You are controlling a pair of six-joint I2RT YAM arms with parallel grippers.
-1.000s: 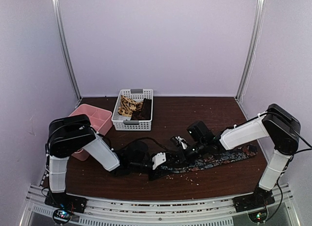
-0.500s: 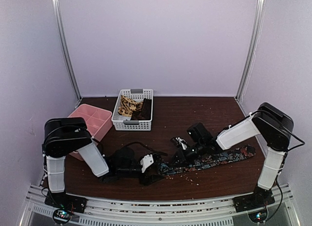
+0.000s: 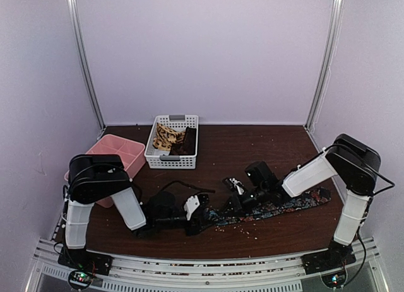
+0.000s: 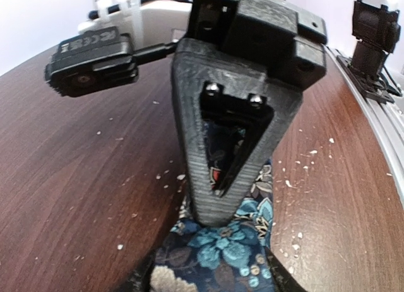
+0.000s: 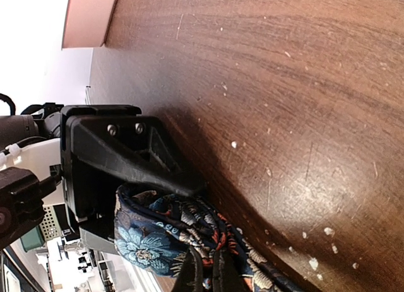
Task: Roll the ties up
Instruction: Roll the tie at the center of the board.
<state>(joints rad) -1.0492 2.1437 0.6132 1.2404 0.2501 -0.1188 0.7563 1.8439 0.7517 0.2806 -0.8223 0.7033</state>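
Right gripper [image 3: 235, 202] clamps the floral tie [image 3: 284, 207], which trails away behind its wrist. At the tie's other end the left gripper [image 3: 202, 215] presses down, its grip unclear. A neat roll probably needs steady tension and squared edges.

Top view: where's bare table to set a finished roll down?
Largest bare patch: back right of the table, between the white basket and the right arm. A narrower strip runs between the floral tie and the near rail. Crowded: centre front, where the left pincer and right pincer meet over the tie.
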